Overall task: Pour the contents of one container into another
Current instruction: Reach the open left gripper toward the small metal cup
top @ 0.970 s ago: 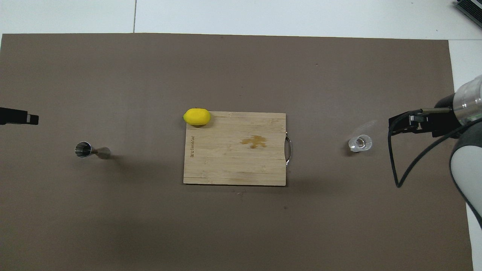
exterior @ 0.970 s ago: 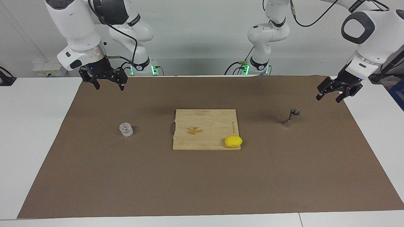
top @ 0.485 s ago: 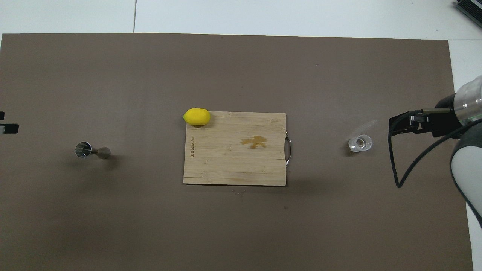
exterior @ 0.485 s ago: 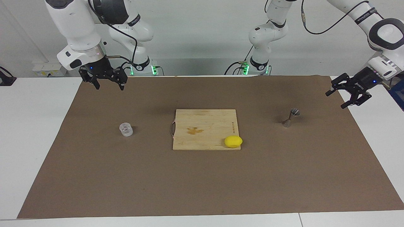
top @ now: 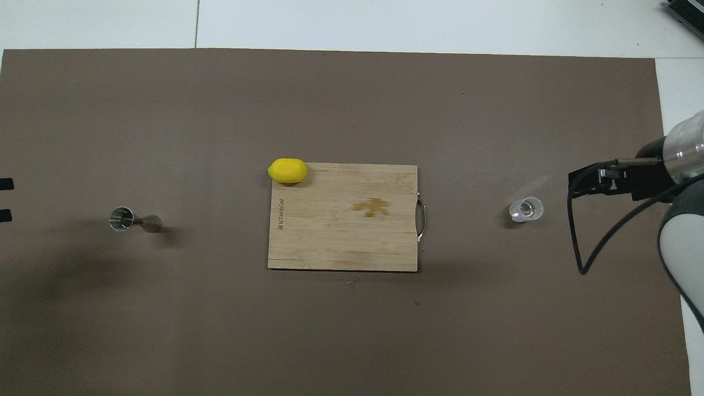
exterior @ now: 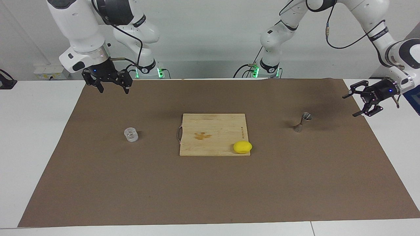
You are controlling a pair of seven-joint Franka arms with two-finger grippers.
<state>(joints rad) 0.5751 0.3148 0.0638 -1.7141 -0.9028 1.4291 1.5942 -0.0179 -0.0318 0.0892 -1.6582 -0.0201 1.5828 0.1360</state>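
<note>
Facing view showed both grippers, left and right, spread wide, empty. Glass and jigger stood well apart flanking the board; the narrow jigger could tip if nudged.

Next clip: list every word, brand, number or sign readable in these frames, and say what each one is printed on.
Nothing reads with certainty.
Cutting board: a short printed line along the edge toward the left arm's end; too small to read.
Arm links: dark bands with lettering on the right arm and the left arm; too small to read.
Glass cup, jigger, lemon: no text visible.
</note>
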